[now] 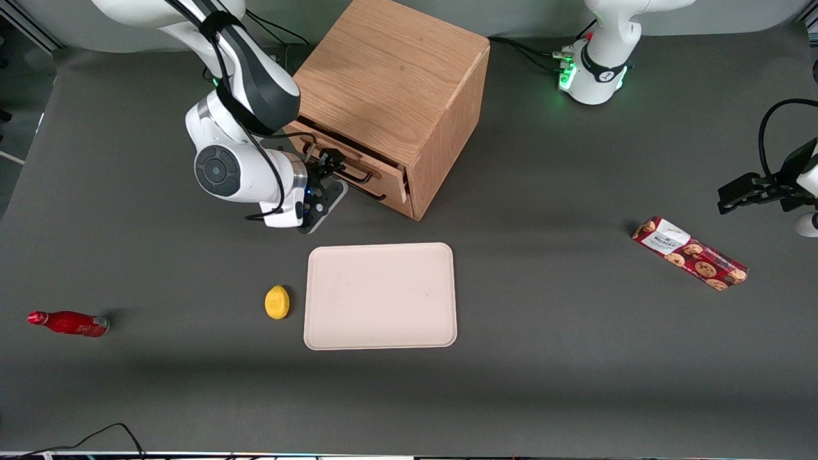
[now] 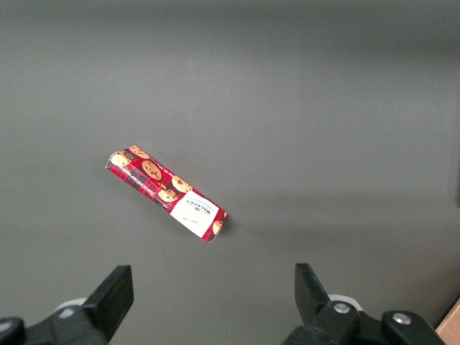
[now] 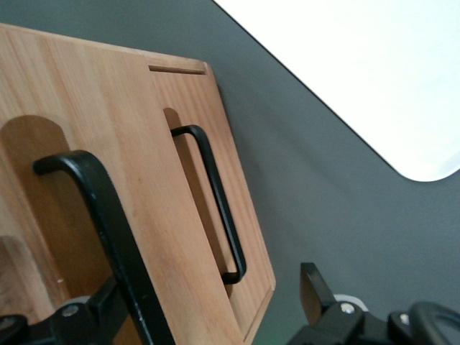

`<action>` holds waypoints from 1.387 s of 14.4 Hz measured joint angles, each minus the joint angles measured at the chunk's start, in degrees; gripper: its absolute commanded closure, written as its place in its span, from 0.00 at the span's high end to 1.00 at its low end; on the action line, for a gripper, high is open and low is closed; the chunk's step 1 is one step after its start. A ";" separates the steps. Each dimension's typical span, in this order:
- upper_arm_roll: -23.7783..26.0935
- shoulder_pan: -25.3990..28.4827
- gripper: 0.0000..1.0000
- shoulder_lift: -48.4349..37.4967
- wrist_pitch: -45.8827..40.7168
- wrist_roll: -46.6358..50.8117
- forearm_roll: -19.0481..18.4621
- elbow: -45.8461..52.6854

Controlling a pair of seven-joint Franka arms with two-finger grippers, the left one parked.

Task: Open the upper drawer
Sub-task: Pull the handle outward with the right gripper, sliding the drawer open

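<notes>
The wooden cube cabinet point(image 1: 390, 76) stands at the back of the table, its two drawer fronts turned toward the working arm. The upper drawer point(image 1: 377, 161) point(image 3: 108, 108) has a black bar handle point(image 1: 355, 172) point(image 3: 108, 215). My gripper point(image 1: 326, 167) point(image 3: 212, 284) is right in front of that drawer, open. The handle bar runs between the spread fingers, close along one finger point(image 3: 108, 305); the other finger point(image 3: 313, 287) is well clear of it. The drawer front sits close to the cabinet face. The lower drawer point(image 3: 248, 237) with its own handle point(image 3: 219, 201) lies just beneath.
A beige tray point(image 1: 380, 295) lies nearer the front camera than the cabinet, with a yellow lemon point(image 1: 277, 301) beside it. A red bottle point(image 1: 69, 323) lies toward the working arm's end. A red cookie box point(image 1: 690, 253) point(image 2: 167, 194) lies toward the parked arm's end.
</notes>
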 measured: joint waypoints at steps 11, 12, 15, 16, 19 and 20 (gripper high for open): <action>-5.41 -0.16 1.00 5.95 0.75 -3.71 -5.80 7.66; -6.00 -0.15 1.00 6.70 0.74 -4.04 -6.13 9.05; -8.92 -0.20 1.00 8.70 0.64 -8.08 -6.26 12.86; -9.88 -0.23 1.00 9.31 0.62 -9.30 -6.27 13.85; -11.71 -0.25 1.00 10.82 0.56 -12.17 -8.03 16.09; -11.91 -0.27 1.00 11.21 0.56 -12.80 -9.42 16.70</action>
